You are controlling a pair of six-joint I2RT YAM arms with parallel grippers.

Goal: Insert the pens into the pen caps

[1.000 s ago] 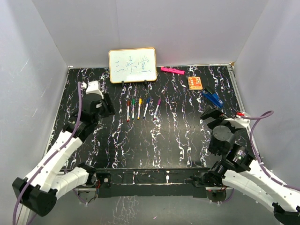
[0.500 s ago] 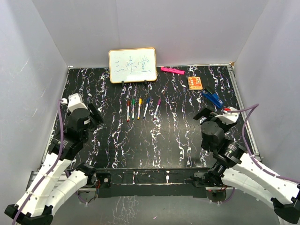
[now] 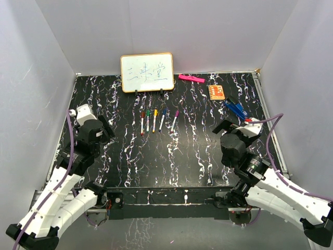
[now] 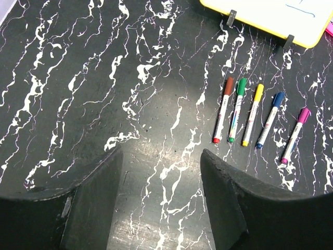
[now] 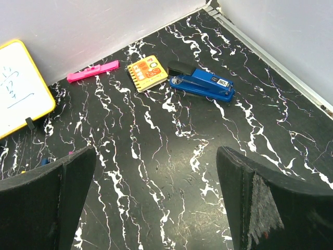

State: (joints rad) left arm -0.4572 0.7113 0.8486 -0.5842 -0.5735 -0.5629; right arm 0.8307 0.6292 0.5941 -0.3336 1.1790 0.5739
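A: Left gripper (image 4: 161, 152), how does it stand?
B: Its jaws are spread, with nothing between, above the black marbled table (image 4: 78, 78). Same for the right gripper (image 5: 156, 151): wide apart, holding nothing.
A: Where are the pens (image 4: 251, 115)?
B: Five lie side by side before the whiteboard (image 4: 270, 15), well apart from both grippers. Each has a coloured cap (image 4: 258, 92) on its far end.

Black marbled table (image 3: 197, 148) bears five pens (image 3: 155, 120), whiteboard (image 3: 147, 72), pink marker (image 3: 191, 78), notepad (image 3: 216, 92), blue stapler (image 3: 237, 109).
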